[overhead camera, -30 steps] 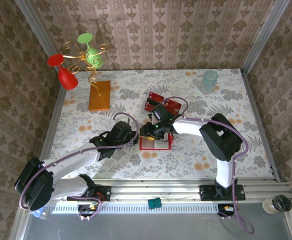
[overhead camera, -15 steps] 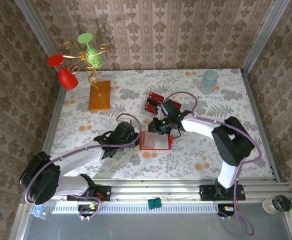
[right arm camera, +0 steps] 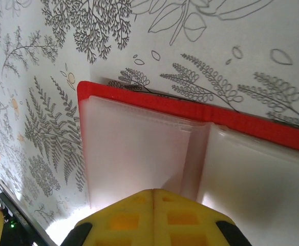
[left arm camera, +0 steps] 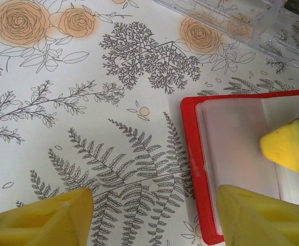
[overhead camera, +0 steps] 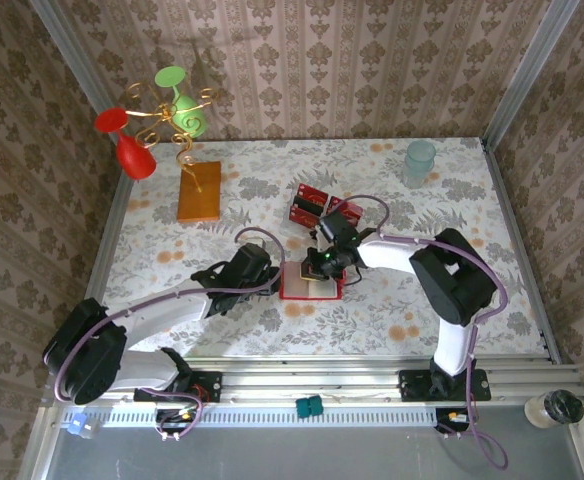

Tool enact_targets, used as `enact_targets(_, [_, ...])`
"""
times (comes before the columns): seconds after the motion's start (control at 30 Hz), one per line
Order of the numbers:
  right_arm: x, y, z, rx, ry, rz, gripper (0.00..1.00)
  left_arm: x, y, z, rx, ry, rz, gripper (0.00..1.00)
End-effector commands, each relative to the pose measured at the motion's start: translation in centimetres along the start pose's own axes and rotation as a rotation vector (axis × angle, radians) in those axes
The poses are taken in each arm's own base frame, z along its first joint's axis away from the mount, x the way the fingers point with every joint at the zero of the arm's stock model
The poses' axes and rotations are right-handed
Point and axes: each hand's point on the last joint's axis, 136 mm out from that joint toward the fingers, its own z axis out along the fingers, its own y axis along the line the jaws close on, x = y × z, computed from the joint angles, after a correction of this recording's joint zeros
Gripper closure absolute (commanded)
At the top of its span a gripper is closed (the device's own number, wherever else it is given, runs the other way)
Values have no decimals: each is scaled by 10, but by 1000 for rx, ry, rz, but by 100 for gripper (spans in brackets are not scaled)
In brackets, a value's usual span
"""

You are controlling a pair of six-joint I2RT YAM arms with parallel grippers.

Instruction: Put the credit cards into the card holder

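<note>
The card holder (overhead camera: 302, 291) lies open on the flowered cloth, red rim around pale clear pockets (right arm camera: 139, 148). My right gripper (overhead camera: 324, 266) is nearly shut, most likely on the thin clear pocket sheet, its joined yellow tips (right arm camera: 153, 196) resting over the left pocket near the fold. My left gripper (left arm camera: 154, 220) stands open at the holder's left edge (left arm camera: 193, 154), one finger (left arm camera: 42, 220) over the cloth and the other (left arm camera: 262, 215) over the pocket. The right gripper's yellow tip (left arm camera: 287, 146) shows there too. Two red credit cards (overhead camera: 307, 205) (overhead camera: 346, 209) lie just behind the holder.
An orange-brown slab (overhead camera: 199, 190) lies at the back left, beside a gold stand with a red glass (overhead camera: 132, 150) and a green glass (overhead camera: 184, 112). A pale blue cup (overhead camera: 419, 160) stands at the back right. A clear plastic piece (left arm camera: 231, 23) lies past the holder.
The right gripper closed from partly open, drew back toward the cards, then came down again onto the holder. The left gripper stayed about where it was, beside the holder's edge.
</note>
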Motion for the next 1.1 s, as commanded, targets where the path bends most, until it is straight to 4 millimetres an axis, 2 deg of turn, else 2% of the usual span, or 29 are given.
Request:
enact_targets(0.0, [-3, 10, 6, -24, 15, -11, 100, -8, -7, 0, 17, -16, -1, 33])
enact_targets(0.6, [2, 6, 9, -26, 15, 5, 100, 10, -29, 27, 28, 56, 55, 30])
enact_targets(0.8, [-1, 12, 5, -37, 8, -1, 99, 23, -27, 36, 0, 83, 75, 30])
enact_targets(0.93, [-10, 19, -12, -38, -22, -17, 94, 32, -23, 41, -23, 102, 83, 31])
enact_targets(1.07, [-37, 25, -52, -39, -104, -39, 84, 37, -20, 42, -32, 110, 83, 31])
